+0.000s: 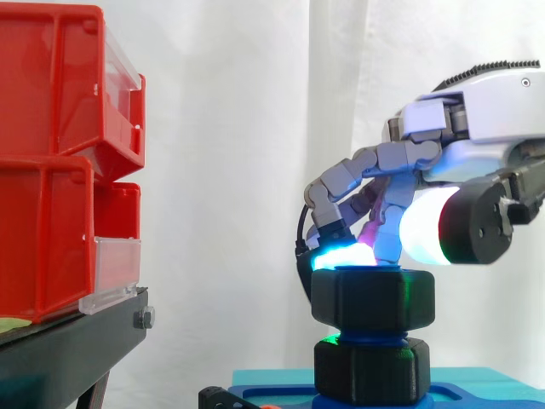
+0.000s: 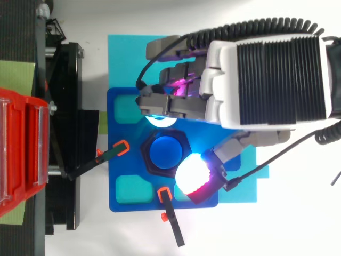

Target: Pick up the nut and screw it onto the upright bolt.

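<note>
A black hex nut (image 1: 373, 298) (image 2: 151, 165) sits on the upright blue bolt (image 2: 166, 151), whose thread (image 1: 368, 337) shows just under it. A second black hex piece (image 1: 371, 370) lies lower on the bolt, on the blue fixture plate (image 2: 121, 160). My hand (image 1: 477, 111) (image 2: 266, 80) comes in from the right above the nut, fingers curled down. A cyan-glowing fingertip (image 1: 345, 254) (image 2: 160, 120) presses on the nut's far rim. The white-glowing thumb pad (image 1: 426, 226) (image 2: 191, 173) is above the opposite rim, off the nut, so the nut is not pinched.
Red bins (image 1: 60, 162) (image 2: 21, 154) are stacked on a black stand (image 1: 68, 349) at the left. The blue plate lies on a cyan mat (image 2: 125, 58), held by orange-and-black clamps (image 2: 114, 152) (image 2: 169, 216). A white curtain hangs behind.
</note>
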{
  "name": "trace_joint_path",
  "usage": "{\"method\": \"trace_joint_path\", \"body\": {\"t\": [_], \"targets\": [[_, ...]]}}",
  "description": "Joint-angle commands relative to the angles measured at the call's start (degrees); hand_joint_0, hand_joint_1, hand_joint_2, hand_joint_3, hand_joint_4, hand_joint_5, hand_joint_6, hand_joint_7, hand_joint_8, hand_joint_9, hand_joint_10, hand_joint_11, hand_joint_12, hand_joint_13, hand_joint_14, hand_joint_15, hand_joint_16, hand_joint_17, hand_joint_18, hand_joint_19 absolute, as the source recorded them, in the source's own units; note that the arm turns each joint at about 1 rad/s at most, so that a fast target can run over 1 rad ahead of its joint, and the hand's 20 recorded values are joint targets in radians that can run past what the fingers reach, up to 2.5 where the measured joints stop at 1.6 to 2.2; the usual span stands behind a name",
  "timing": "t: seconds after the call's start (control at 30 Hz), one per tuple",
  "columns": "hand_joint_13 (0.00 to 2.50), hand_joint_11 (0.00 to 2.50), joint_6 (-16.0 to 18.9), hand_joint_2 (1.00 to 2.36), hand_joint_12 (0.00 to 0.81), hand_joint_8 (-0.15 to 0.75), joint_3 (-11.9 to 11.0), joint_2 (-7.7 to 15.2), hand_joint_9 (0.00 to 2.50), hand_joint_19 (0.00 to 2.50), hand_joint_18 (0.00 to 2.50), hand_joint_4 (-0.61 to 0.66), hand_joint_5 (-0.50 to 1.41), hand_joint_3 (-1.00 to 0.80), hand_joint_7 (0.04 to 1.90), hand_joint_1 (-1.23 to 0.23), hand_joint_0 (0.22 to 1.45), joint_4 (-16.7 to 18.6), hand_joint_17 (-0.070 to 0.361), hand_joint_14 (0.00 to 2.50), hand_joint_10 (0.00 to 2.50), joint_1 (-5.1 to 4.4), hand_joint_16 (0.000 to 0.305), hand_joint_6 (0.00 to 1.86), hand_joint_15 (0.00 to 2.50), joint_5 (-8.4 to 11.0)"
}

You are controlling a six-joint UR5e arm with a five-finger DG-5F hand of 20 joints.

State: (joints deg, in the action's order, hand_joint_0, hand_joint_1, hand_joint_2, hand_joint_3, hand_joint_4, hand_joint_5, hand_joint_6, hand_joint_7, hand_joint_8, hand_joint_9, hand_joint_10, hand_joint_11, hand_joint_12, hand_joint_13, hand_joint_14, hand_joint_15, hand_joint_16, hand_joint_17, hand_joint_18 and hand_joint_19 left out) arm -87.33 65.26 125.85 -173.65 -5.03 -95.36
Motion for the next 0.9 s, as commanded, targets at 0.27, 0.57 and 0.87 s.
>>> {"method": "trace_joint_path", "body": {"t": [0.27, 0.57, 0.87], "targets": [[1.07, 0.00, -1.97, 1.00, 0.118, 0.250, -6.37, 0.01, 1.36, 0.00, 0.62, 0.11, 0.06, -0.50, 1.63, -0.35, 0.53, -7.41, 0.001, 0.00, 0.00, 1.69, 0.001, 0.50, 0.00, -0.97], [0.98, 0.00, -2.32, 1.00, 0.148, 0.259, -7.87, 0.01, 1.23, 0.00, 0.59, 0.27, -0.03, -0.50, 1.04, -0.33, 0.52, -7.06, 0.021, 0.00, 0.00, 1.60, 0.009, 0.50, 0.00, -1.06], [0.78, 0.00, -1.97, 1.00, 0.168, 0.239, -6.37, 0.01, 1.01, 0.00, 0.45, 0.24, -0.08, -0.50, 0.62, -0.30, 0.50, -4.16, 0.041, 0.00, 0.00, 0.02, 0.018, 0.50, 0.00, -0.53]]}}
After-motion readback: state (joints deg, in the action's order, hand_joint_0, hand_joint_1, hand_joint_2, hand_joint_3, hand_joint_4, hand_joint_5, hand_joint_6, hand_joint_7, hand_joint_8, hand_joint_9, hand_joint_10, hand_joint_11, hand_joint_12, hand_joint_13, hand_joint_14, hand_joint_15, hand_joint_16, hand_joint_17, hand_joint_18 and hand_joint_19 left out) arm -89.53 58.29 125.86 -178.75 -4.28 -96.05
